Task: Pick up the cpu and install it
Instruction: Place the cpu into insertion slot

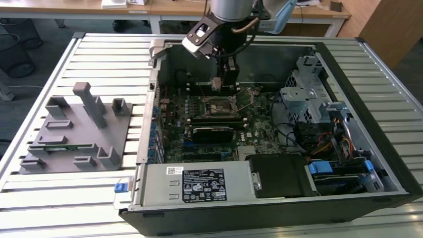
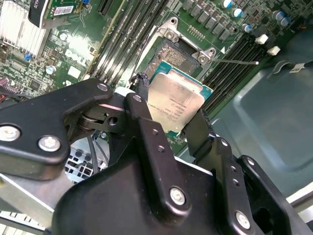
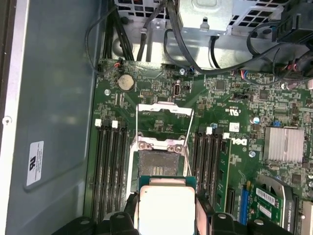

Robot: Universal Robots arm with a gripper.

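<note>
My pincer (image 2: 171,104) is clamped on two opposite edges of the cpu (image 3: 166,208), holding it close above the open socket (image 3: 161,169). Picking up is done; seating it in the socket and closing the frame (image 3: 164,108) remain.

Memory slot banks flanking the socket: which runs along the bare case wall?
The bank on the coin cell side; the other bank faces the finned heatsink.
</note>
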